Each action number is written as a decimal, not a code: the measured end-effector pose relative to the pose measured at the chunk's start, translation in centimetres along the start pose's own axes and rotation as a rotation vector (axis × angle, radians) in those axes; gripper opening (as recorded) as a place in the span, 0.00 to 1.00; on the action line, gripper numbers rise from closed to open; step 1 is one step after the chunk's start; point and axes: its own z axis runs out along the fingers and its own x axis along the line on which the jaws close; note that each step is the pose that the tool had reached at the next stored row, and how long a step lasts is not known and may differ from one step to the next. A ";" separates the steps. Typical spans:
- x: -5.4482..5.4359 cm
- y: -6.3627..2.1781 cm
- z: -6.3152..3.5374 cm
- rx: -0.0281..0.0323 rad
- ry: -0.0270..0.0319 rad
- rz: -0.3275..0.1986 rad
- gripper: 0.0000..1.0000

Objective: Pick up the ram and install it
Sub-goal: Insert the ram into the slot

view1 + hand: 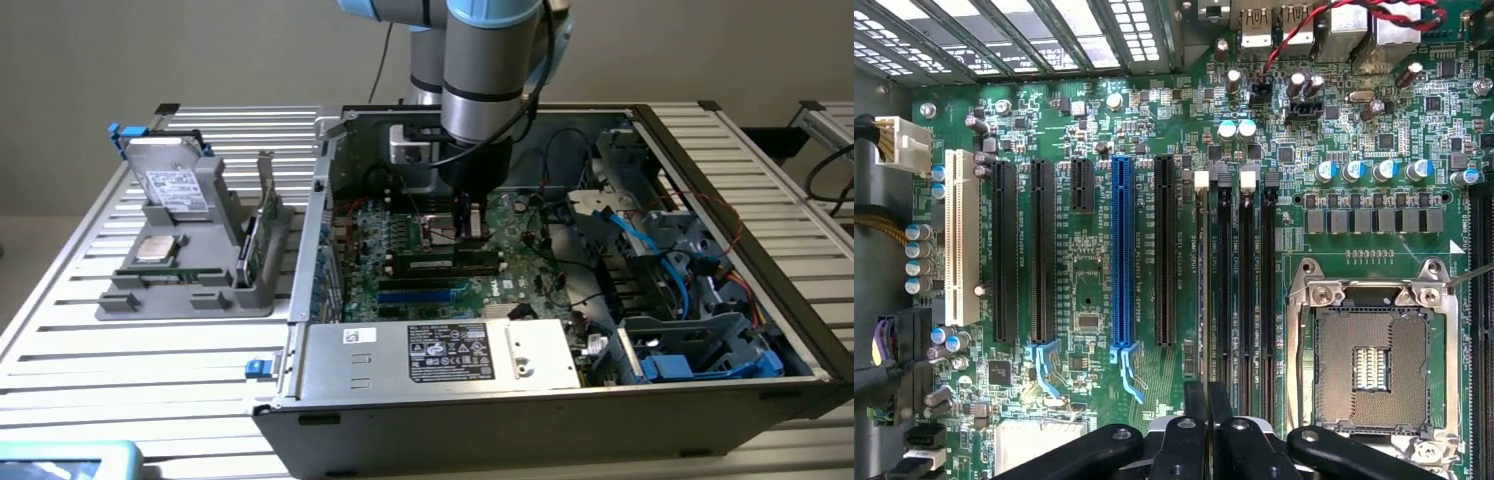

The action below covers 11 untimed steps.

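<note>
exterior view: gripper low inside pc case, jaws closed to a sliver, apparently pinching top edge of ram. ram stands on edge along mem slot near cpu socket, lengthwise so contacts meet slot. seating unconfirmed.

A plain beige wall closes the far side under soft, even light. A silvery slatted metal table spans the scene. A second slatted table stands at the exterior view's far right, with pale floor at its left.
</note>
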 end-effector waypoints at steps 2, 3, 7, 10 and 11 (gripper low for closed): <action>0.0 0.00 0.01 0.0001 0.0000 0.000 0.12; 0.0 0.00 0.01 0.0000 0.0003 0.000 0.12; 0.1 0.01 -0.01 -0.0005 0.0014 0.000 0.13; 0.1 0.00 -0.18 0.0001 0.0046 0.000 0.19; 0.1 0.00 -0.23 0.0002 0.0053 0.000 0.26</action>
